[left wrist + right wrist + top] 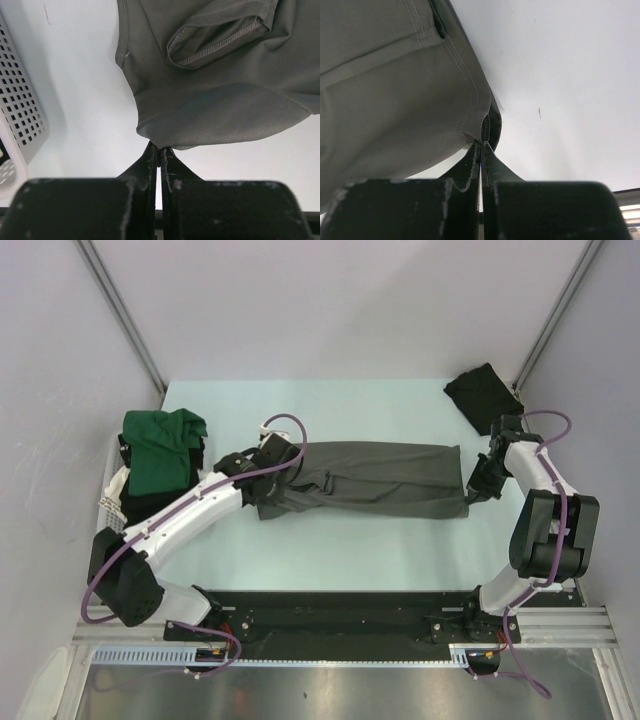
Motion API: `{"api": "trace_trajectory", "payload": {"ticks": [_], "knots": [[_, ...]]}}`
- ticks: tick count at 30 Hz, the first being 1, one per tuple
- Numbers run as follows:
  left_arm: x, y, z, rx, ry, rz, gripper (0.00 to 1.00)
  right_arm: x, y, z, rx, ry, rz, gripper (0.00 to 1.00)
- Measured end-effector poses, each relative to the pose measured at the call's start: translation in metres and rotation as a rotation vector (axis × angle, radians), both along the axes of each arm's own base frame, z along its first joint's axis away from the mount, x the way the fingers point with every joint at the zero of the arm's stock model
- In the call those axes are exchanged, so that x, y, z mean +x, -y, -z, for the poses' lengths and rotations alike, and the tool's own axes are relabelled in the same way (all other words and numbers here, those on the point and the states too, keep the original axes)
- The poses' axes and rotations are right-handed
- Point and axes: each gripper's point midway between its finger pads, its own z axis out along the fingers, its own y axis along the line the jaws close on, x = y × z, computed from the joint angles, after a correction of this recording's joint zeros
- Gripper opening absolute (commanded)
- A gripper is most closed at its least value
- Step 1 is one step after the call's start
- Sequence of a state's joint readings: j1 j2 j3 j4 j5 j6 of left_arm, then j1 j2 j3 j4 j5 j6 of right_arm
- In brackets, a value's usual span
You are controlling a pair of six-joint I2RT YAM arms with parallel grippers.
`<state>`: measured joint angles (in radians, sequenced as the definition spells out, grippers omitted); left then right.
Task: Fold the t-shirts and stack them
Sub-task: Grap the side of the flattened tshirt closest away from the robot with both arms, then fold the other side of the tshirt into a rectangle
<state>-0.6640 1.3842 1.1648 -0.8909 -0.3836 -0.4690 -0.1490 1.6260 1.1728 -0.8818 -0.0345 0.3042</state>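
Top external: we see the charcoal grey t-shirt (370, 478) lying mid-table as a long band, partly folded. The left gripper (262, 485) is clenched on its left end and the right gripper (472, 490) on the hem at its right end. Both wrist views show fingers pinching cloth. The green t-shirt (160, 448) is draped over the white basket (108, 502) at the left edge, and the black t-shirt (483, 395) is in the far right corner. We judge a fold is in hand: lift both ends together, hold the cloth taut, line up the edges, and let go only once it is flat.
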Motion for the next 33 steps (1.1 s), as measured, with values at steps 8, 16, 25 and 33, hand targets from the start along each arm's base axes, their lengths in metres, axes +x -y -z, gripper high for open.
{"api": "trace_trajectory", "payload": {"ticks": [8,16,25,33], "knots": [[0.019,-0.004,-0.007,0.034,0.031,-0.006,0.0,0.013,0.01,-0.009,-0.008,0.033,0.013,0.0],[0.037,-0.008,-0.008,0.071,0.033,0.0,0.0,0.03,0.016,-0.011,-0.012,0.047,0.015,0.0],[0.074,-0.015,-0.016,0.103,0.063,-0.017,0.0,0.07,0.026,-0.029,-0.029,0.127,0.008,0.0],[0.102,-0.009,-0.014,0.127,0.069,0.0,0.0,0.111,0.033,-0.032,-0.034,0.15,0.009,0.0]]}}
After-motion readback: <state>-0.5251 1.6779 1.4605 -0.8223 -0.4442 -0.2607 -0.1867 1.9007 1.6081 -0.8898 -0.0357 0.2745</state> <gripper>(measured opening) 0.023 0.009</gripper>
